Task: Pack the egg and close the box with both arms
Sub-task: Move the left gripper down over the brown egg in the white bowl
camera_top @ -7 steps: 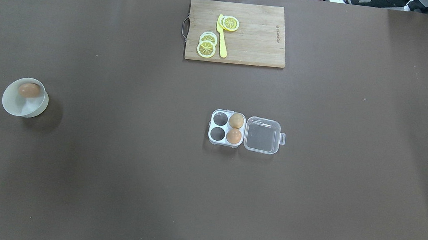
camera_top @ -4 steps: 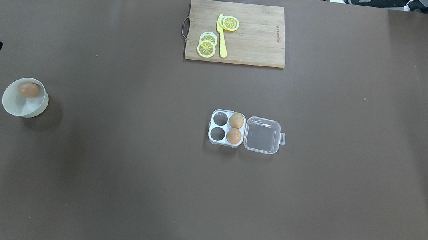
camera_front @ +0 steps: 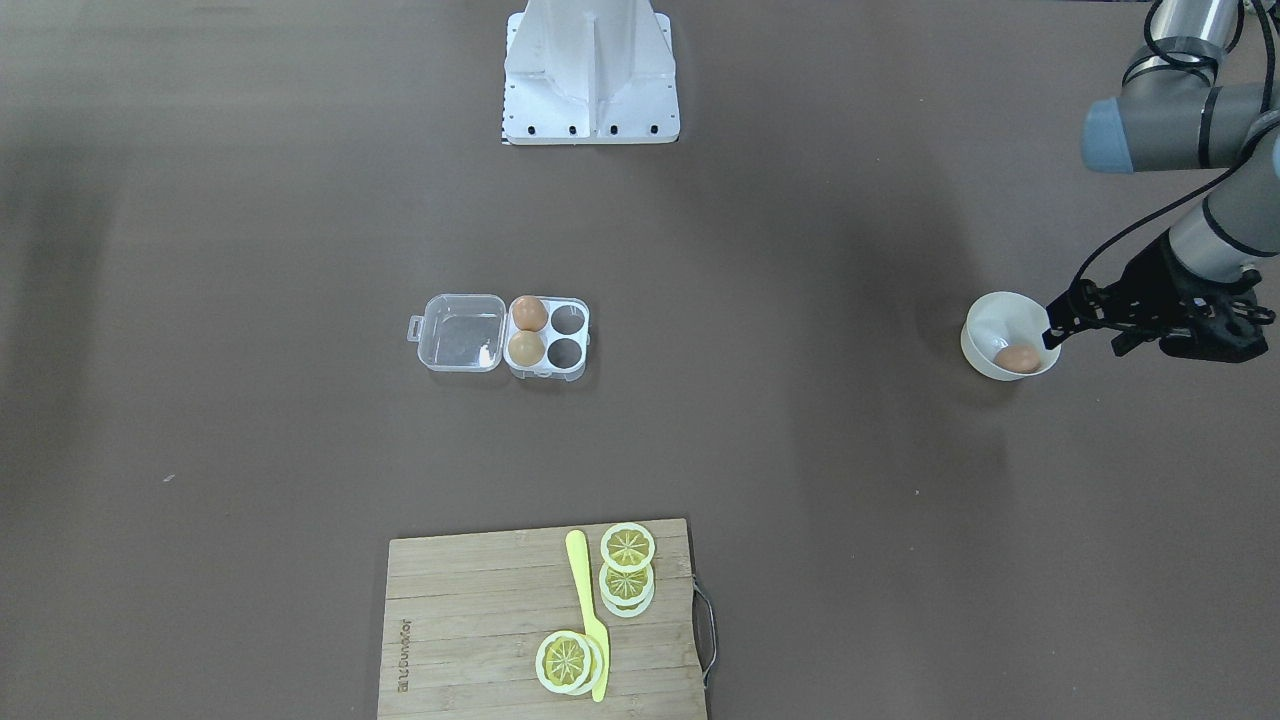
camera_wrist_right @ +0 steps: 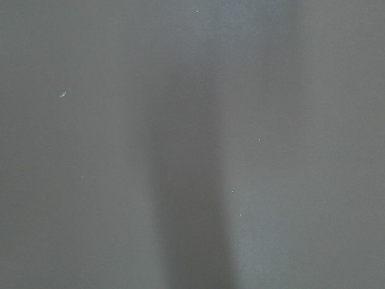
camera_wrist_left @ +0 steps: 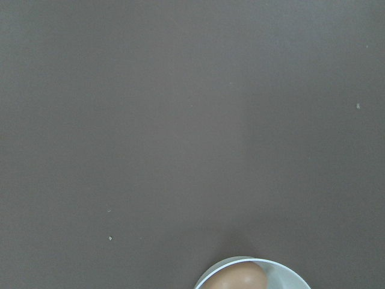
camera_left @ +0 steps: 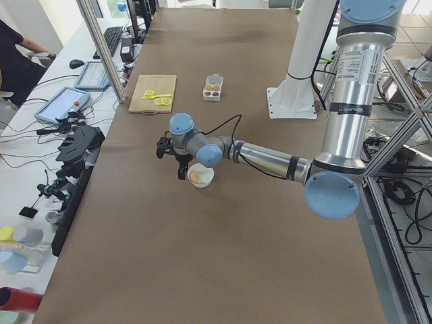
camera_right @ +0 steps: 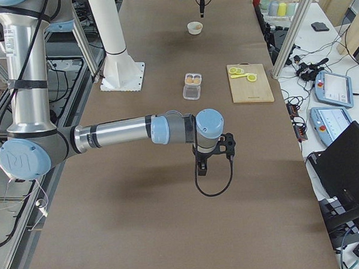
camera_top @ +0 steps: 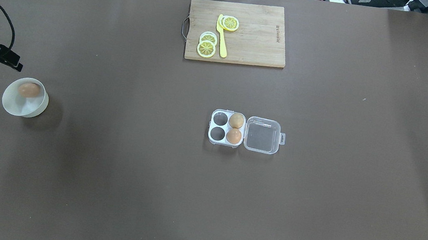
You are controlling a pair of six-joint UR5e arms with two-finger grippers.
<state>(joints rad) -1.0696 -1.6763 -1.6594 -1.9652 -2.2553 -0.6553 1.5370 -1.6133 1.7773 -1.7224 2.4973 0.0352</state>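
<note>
1. While the left gripper (camera_top: pixel 15 66) hangs above the brown table (camera_top: pixel 112 164) just beside the off-white bowl (camera_top: pixel 10 107), on the side away from the robot, the reddish-brown egg (camera_top: pixel 29 90) lies inside that bowl, apart from the gripper.
2. This pincer stands wide open: its fingers show in the front and left views. The left wrist view gives just table, the bowl's rim and the top of the egg at its lower edge.
3. The clear plastic egg box (camera_top: pixel 218 134) sits near the table's middle, well apart from the bowl. Its hinged lid (camera_top: pixel 262 135) lies flat open on the robot's right side.
4. Two of its four cells are filled, both in the row next to the lid: a paler tan egg (camera_top: pixel 236 120) in the farther cell and a brown egg (camera_top: pixel 234 136) in the nearer. The other two cells are empty.
5. The right gripper (camera_right: pixel 201 168) shows only in the right side view, pointing down over bare table, well apart from the box. I cannot tell how its fingers stand.
6. At the table's far edge lies a wooden cutting board (camera_top: pixel 255 36) with lemon slices (camera_top: pixel 206 48) and a yellow knife (camera_top: pixel 222 36).
</note>
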